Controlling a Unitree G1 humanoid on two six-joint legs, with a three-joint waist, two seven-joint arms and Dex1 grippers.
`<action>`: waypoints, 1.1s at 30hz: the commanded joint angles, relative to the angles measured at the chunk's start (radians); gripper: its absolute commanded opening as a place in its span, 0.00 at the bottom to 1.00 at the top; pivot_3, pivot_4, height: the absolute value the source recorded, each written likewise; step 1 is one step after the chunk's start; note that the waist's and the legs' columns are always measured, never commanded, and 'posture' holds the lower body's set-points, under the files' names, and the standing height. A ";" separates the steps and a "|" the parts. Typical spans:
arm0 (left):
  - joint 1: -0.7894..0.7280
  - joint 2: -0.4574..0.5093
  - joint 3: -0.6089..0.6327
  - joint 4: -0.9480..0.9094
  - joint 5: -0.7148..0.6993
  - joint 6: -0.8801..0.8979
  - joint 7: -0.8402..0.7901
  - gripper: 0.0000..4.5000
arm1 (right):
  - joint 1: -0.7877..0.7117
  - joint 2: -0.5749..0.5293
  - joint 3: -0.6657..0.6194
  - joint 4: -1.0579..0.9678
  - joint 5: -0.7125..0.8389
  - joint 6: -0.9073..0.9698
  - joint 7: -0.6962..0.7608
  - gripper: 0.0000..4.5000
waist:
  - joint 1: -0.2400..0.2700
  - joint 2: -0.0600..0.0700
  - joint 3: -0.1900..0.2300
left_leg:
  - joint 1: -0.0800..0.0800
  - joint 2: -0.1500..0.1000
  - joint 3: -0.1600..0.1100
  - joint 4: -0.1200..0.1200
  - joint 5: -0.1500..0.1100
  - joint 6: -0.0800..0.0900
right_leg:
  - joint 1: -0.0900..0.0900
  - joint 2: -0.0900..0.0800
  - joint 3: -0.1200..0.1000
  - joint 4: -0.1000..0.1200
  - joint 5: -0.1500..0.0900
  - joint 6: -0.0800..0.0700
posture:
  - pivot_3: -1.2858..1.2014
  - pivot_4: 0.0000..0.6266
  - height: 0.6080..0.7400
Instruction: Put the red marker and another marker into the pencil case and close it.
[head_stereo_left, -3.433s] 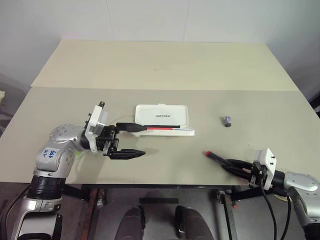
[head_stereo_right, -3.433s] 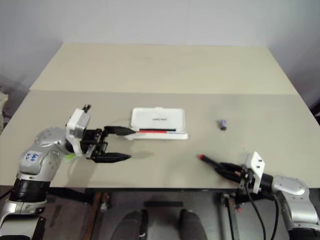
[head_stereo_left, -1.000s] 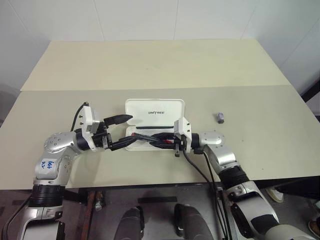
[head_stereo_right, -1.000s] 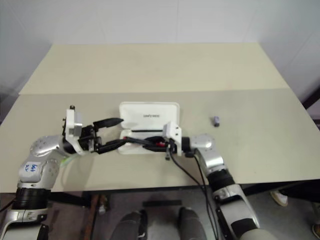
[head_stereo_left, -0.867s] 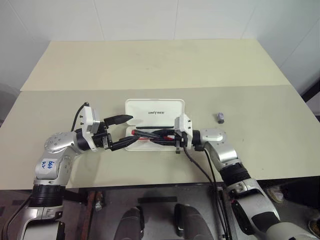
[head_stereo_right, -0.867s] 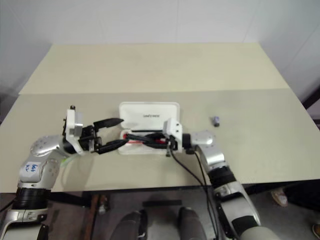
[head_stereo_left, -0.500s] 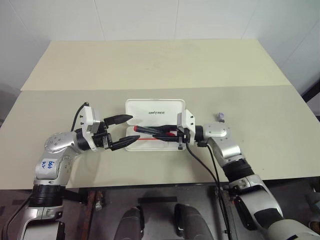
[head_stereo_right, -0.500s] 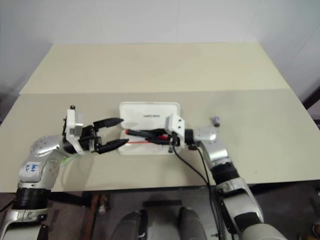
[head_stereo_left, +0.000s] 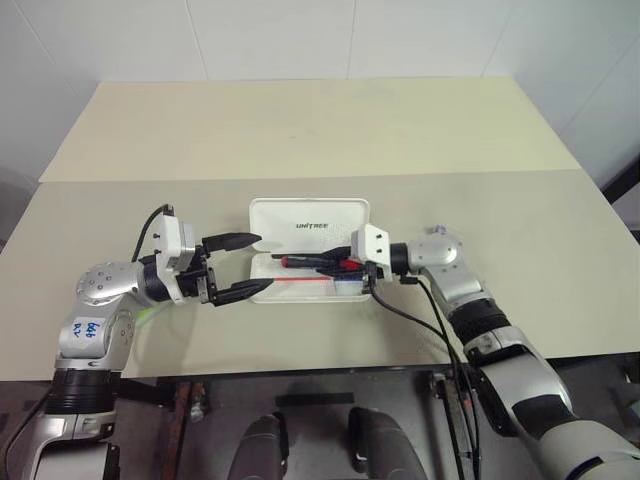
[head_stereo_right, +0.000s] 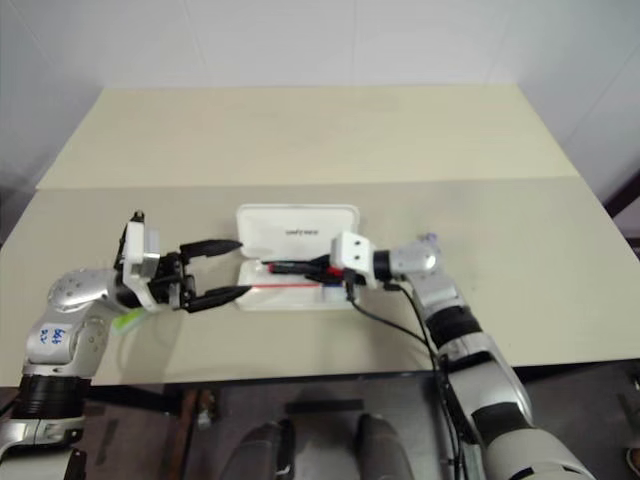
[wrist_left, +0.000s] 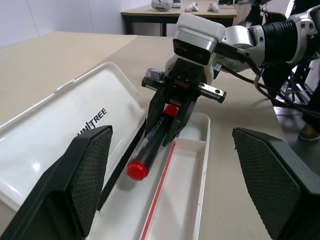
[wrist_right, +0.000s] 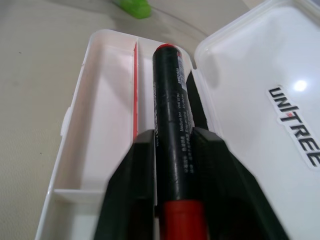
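The white pencil case (head_stereo_left: 310, 222) lies open in the middle of the table, lid flat toward the back, tray (head_stereo_left: 300, 293) toward me. My right gripper (head_stereo_left: 312, 263) reaches in from the right, shut on the red marker (wrist_right: 170, 110). It holds the marker tilted just above the tray's far side, red tip (wrist_left: 137, 170) toward the left. My left gripper (head_stereo_left: 264, 260) stands open at the case's left end, fingers (wrist_left: 90, 170) spread on either side of it. The lime-green marker (head_stereo_right: 128, 320) lies on the table beside my left forearm.
A small grey object (head_stereo_left: 436, 229) sits on the table just behind my right forearm. A seam runs across the table behind the case, with a second tabletop (head_stereo_left: 310, 125) beyond it. The front edge is close below both arms.
My right gripper has lowered the red marker toward the tray, rolling at the wrist. The left gripper has stayed open at the case's left end.
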 joint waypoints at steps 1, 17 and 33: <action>0.011 0.021 0.013 0.000 0.017 -0.044 -0.019 0.89 | -0.024 0.011 -0.004 0.011 0.007 -0.019 0.003 0.54 | 0.000 0.000 0.000 | 0.000 0.000 0.000 0.000 0.000 0.000 | 0.000 0.000 0.000 0.000 0.000 0.000 | 0.52 0.24 1.00; 0.083 0.041 0.091 -0.030 0.020 -0.081 0.030 0.89 | 0.093 -0.011 -0.081 -0.440 0.301 0.319 0.072 0.99 | 0.001 0.000 0.000 | 0.000 0.008 0.000 0.000 -0.001 -0.001 | 0.000 -0.001 0.000 0.000 0.000 0.000 | 0.52 0.24 1.00; 0.375 0.117 0.436 0.035 0.024 -0.169 0.105 0.89 | 0.312 -0.174 -0.203 -0.824 0.441 0.587 -0.065 0.99 | 0.002 0.000 0.000 | 0.000 0.012 -0.001 -0.006 -0.006 -0.010 | -0.003 -0.002 0.000 -0.005 -0.003 -0.006 | 0.52 0.24 1.00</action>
